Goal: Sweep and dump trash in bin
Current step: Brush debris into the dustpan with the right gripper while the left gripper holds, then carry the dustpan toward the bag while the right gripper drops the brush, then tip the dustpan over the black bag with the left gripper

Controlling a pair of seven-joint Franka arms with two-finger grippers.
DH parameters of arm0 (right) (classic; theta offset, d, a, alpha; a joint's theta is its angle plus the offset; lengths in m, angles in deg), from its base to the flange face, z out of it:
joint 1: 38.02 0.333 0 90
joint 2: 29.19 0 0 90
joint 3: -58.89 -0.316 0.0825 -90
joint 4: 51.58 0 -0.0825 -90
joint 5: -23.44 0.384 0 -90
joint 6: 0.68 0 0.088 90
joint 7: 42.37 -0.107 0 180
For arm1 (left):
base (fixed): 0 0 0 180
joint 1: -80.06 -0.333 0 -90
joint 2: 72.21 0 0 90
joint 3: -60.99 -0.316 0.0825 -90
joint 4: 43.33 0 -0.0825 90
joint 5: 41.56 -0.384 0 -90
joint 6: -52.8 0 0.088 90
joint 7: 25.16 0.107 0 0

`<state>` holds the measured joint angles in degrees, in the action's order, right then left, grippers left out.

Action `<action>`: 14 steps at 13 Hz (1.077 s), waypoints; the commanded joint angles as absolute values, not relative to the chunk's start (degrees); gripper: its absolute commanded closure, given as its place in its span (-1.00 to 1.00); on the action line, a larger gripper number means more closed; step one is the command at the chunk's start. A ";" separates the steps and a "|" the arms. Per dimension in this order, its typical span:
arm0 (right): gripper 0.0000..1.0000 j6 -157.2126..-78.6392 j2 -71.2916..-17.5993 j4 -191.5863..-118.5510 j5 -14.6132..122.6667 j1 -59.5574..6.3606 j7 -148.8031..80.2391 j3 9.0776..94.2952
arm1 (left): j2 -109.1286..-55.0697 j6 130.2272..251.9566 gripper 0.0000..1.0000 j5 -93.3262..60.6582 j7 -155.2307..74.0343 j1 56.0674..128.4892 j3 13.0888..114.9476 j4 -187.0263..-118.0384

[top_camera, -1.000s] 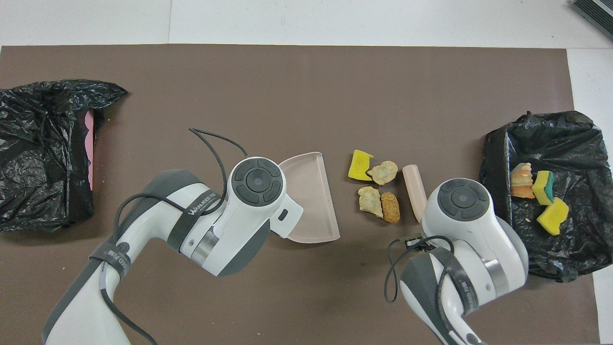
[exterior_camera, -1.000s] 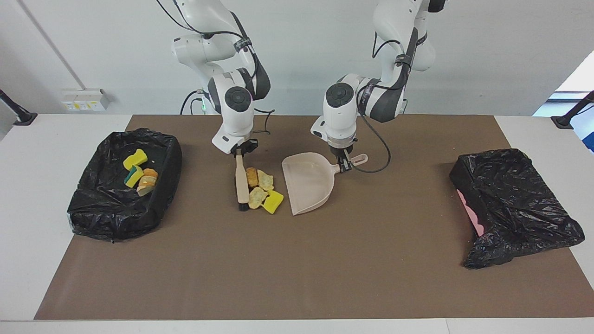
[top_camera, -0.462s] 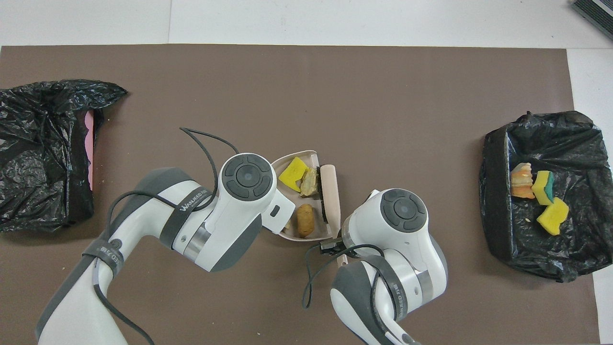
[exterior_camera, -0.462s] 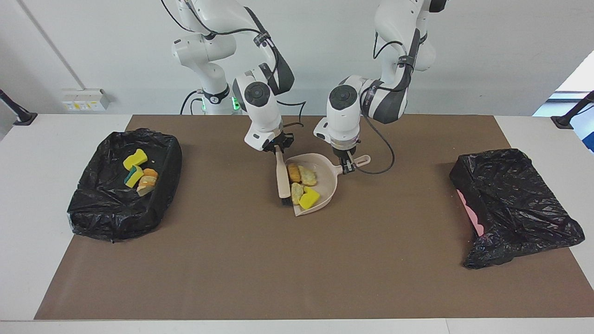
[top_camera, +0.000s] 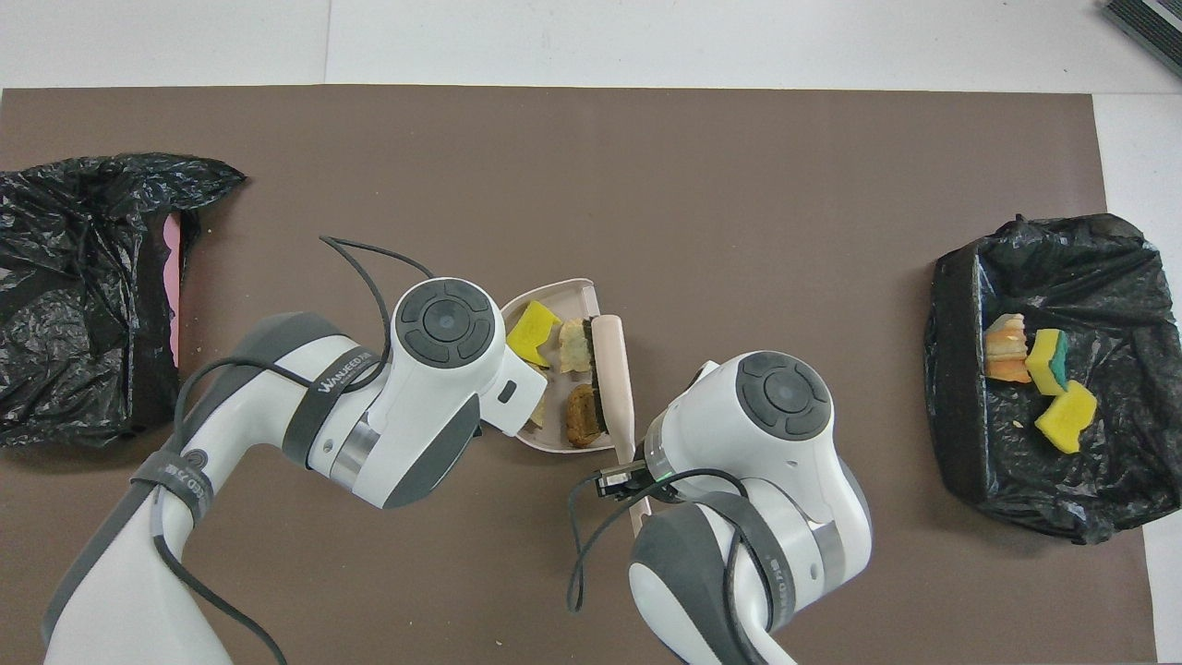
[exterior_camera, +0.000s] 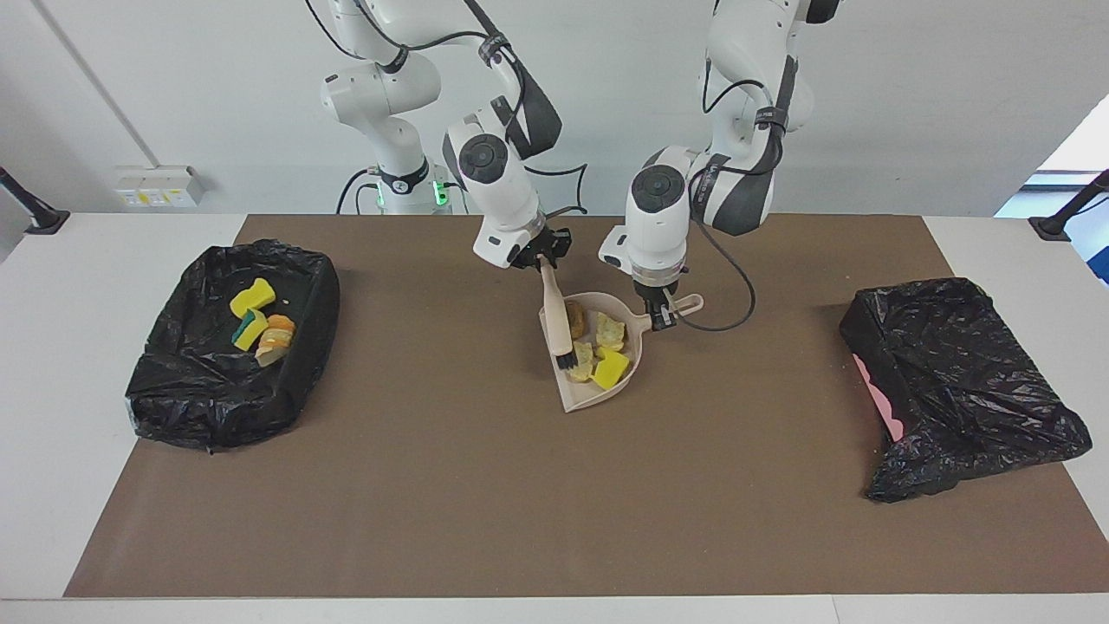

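Note:
Several trash chunks, a yellow sponge wedge [exterior_camera: 611, 371] and tan bread-like lumps [exterior_camera: 609, 329], lie in the beige dustpan [exterior_camera: 589, 397] near the mat's middle. My left gripper [exterior_camera: 663, 316] is shut on the dustpan's handle. My right gripper [exterior_camera: 541, 260] is shut on the beige brush [exterior_camera: 554, 312], whose dark bristles rest at the pan's mouth against the lumps. In the overhead view the sponge [top_camera: 528, 332], brush [top_camera: 611, 360] and pan rim [top_camera: 563, 284] show between the two wrists, the left of which hides its gripper. More trash [exterior_camera: 253, 299] lies in the black-lined bin [exterior_camera: 165, 381] at the right arm's end.
A second black bag over a pink bin [exterior_camera: 953, 381] lies at the left arm's end, also seen from overhead [top_camera: 74, 296]. The lined bin with trash shows overhead [top_camera: 951, 369]. A brown mat [exterior_camera: 520, 503] covers the table.
The brush swept the chunks from the mat into the dustpan. Both grippers, the pan and the brush then shifted toward the left arm's end, with the brush standing more upright.

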<state>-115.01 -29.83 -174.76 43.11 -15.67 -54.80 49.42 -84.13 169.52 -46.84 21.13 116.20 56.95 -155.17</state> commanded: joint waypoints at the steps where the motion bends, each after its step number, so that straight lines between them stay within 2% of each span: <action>1: 1.00 -106.36 -23.41 -175.42 34.28 -17.19 -62.89 48.70 | -81.97 170.75 1.00 -47.89 24.84 113.21 57.21 -156.98; 3: 1.00 -100.90 -19.63 -175.42 33.81 -16.23 -70.11 48.52 | -81.18 170.66 1.00 -47.45 27.39 112.06 57.12 -156.98; 7: 1.00 -101.49 -18.12 -177.00 38.70 -11.85 -75.23 48.08 | -76.01 169.61 1.00 -45.87 36.35 105.13 57.21 -157.06; 8: 1.00 -102.62 -18.29 -178.91 39.08 -9.22 -76.28 48.08 | -74.78 169.34 1.00 -45.87 37.50 102.85 57.12 -156.98; 10: 1.00 -110.50 -18.55 -184.10 39.69 -5.52 -77.70 47.99 | -72.66 168.73 1.00 -44.21 44.94 96.18 57.12 -156.89; 12: 1.00 -112.56 -20.74 -185.60 40.92 -2.97 -79.45 48.08 | -72.22 168.55 1.00 -41.83 51.10 88.89 57.12 -156.10; 14: 1.00 -119.12 -22.06 -188.85 40.93 0.63 -82.34 48.08 | -72.21 167.32 1.00 -41.47 57.43 82.82 56.86 -155.22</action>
<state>-114.09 -21.44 -186.17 40.18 -1.75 -79.48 48.04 -73.37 168.76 -42.98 52.43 87.31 56.31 -155.13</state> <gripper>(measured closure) 0.740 0.683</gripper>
